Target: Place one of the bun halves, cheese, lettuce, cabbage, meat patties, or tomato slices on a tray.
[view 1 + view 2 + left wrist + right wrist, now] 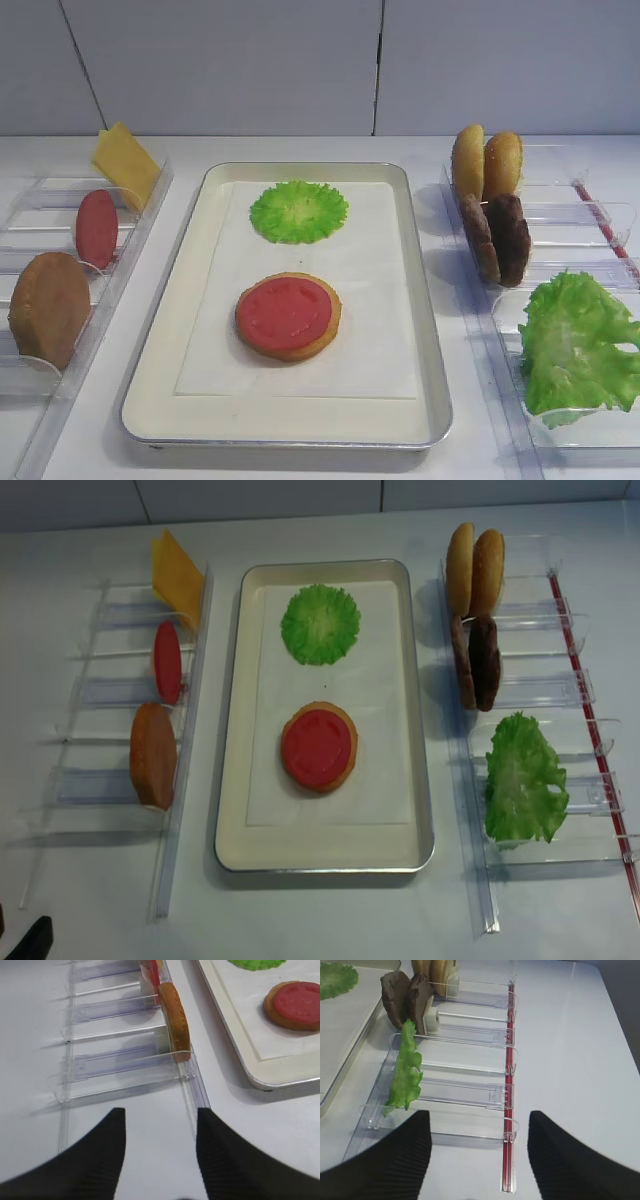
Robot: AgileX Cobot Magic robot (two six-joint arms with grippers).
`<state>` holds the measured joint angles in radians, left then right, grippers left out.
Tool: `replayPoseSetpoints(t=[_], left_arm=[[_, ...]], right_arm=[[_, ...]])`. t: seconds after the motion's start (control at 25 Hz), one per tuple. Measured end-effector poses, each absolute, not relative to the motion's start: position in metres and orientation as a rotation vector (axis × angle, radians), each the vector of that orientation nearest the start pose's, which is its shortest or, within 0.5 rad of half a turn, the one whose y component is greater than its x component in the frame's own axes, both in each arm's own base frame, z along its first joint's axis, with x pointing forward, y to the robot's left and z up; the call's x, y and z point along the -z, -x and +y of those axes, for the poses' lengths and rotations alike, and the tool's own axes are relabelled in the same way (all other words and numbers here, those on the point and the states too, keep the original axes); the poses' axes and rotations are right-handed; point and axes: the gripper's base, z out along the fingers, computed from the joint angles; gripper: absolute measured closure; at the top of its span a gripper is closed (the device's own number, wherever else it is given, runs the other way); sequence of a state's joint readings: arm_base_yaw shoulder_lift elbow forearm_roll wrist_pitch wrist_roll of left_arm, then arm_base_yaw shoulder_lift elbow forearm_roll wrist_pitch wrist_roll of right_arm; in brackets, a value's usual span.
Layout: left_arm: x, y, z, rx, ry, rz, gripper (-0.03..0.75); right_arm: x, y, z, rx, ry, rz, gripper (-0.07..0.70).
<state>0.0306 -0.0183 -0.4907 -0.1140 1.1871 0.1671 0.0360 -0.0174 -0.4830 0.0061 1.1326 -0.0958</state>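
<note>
1. My left gripper (160,1155) fills the bottom of its wrist view, both dark fingers spread wide with only bare white table between them; it holds nothing.
2. My right gripper (479,1152) sits the same way at the bottom of its wrist view, jaws wide apart and empty, above the near end of the right rack (470,1090).
3. The tray (170,300) lies in the middle of the high view, its paper liner (370,330) flat inside.
4. Lower centre of the tray, one tomato slice (284,312) lies flat on top of a bun half (320,342), whose golden edge shows around it.
5. Toward the tray's far end lies a flat round frilly green leaf (298,210), apart from the bun.
6. In the left rack (60,200), on the left of the high view, the cheese (125,160) leans at the far end, a second tomato slice (96,228) stands on edge in the middle, and a bun half (48,305) stands nearest.
7. On the right of the high view, two bun halves (485,160) stand side by side at the far end, the two meat patties (497,238) stand on edge just in front of them, and a big leaf of lettuce (575,345) rests in the nearest compartment.
</note>
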Motion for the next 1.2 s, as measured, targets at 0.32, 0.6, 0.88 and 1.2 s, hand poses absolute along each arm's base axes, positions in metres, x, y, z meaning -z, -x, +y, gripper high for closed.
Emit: replayPoseSetpoints(t=[0.32, 0.6, 0.88, 1.2], left_arm=[[-0.265, 0.012, -0.005, 0.018, -0.024, 2.158, 0.408], [-0.265, 0.012, 0.001, -0.012, 0.095, 2.156, 0.408], [-0.265, 0.012, 0.001, -0.009, 0.099, 2.156, 0.408], [-0.265, 0.012, 0.001, -0.009, 0.099, 2.156, 0.408]], right_arm=[[-0.267, 0.009, 0.000, 0.028, 0.140, 2.111, 0.188], [-0.267, 0.009, 0.000, 0.028, 0.140, 2.111, 0.188], [-0.267, 0.009, 0.000, 0.027, 0.138, 2.111, 0.188], [-0.267, 0.009, 0.000, 0.027, 0.138, 2.111, 0.188]])
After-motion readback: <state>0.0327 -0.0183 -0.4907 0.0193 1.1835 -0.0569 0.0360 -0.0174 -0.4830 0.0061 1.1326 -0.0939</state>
